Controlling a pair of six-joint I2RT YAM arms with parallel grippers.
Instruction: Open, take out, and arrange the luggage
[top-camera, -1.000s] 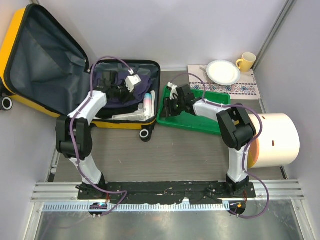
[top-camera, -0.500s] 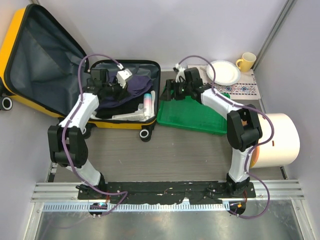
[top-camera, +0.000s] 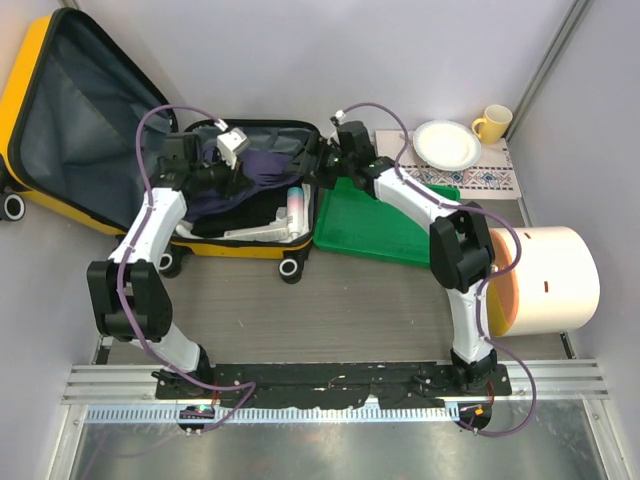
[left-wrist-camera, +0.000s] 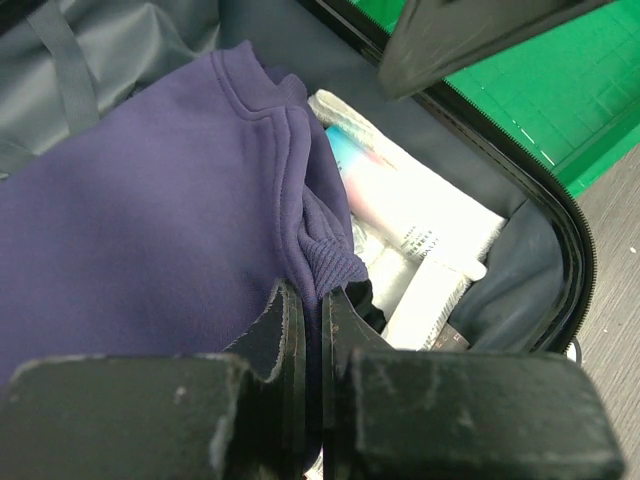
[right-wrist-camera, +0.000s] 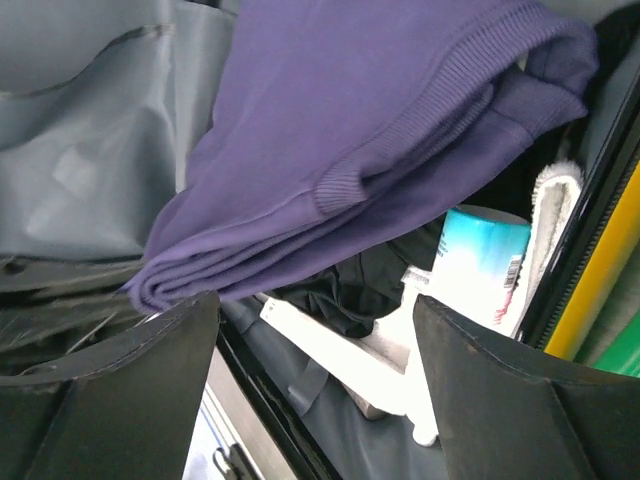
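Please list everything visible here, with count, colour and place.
suitcase: one, yellow, open, far left
sweater: one, purple, inside the suitcase
tube: one, white-blue, inside the suitcase
tray: one, green, right of the suitcase
plate: one, white, on the mat
mug: one, yellow, beside the plate
mat: one, patterned, far right
cylinder: one, cream and orange, right edge
left gripper: one, black, shut on the sweater
right gripper: one, black, open, by the suitcase

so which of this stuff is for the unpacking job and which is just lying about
job: suitcase, purple sweater, white tube, green tray
lying about: plate, yellow mug, cream cylinder
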